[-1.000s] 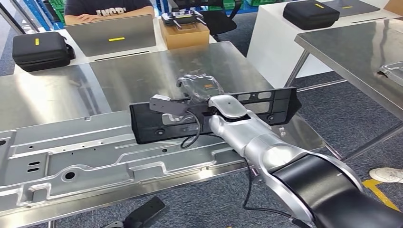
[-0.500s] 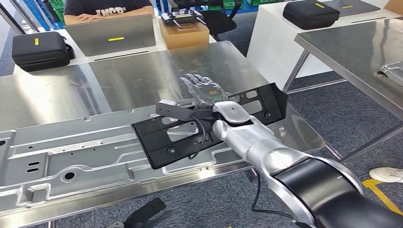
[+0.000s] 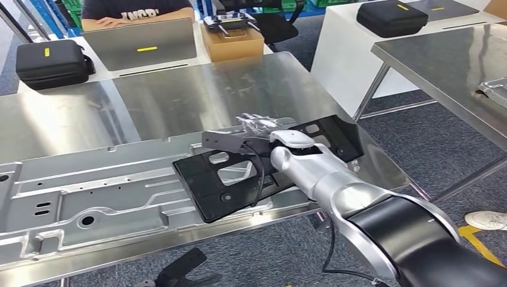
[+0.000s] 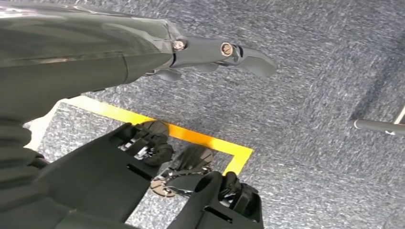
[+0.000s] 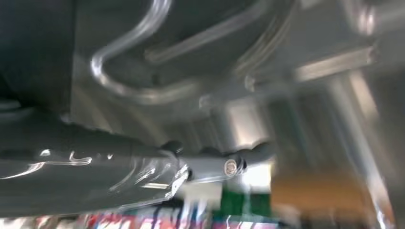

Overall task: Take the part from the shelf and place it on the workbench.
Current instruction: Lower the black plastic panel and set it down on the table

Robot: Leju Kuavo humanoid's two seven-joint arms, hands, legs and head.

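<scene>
The black part (image 3: 209, 185), a long flat plastic panel with cut-outs, lies slanted on the workbench (image 3: 179, 89). Its near left end rests on the stamped metal sheet (image 3: 89, 191), and its far right end (image 3: 341, 134) stands a little raised. My right hand (image 3: 263, 127) is open at the part's far long edge, fingers spread out beyond it. In the blurred right wrist view, my right hand (image 5: 119, 176) hangs close over the sheet's ridges (image 5: 157, 90). My left hand (image 4: 143, 52) hangs over the carpet with its thumb out, holding nothing.
Behind the workbench, a person sits at a grey laptop (image 3: 140, 42), between a black case (image 3: 51, 63) and a cardboard box (image 3: 232, 40). A second steel table (image 3: 442, 66) stands to the right across a carpeted aisle. Yellow tape (image 4: 191, 136) marks the floor.
The right hand has tipped the part from standing on edge down to almost flat, its left end now lying on the metal sheet. The hand has sunk lower with it.
</scene>
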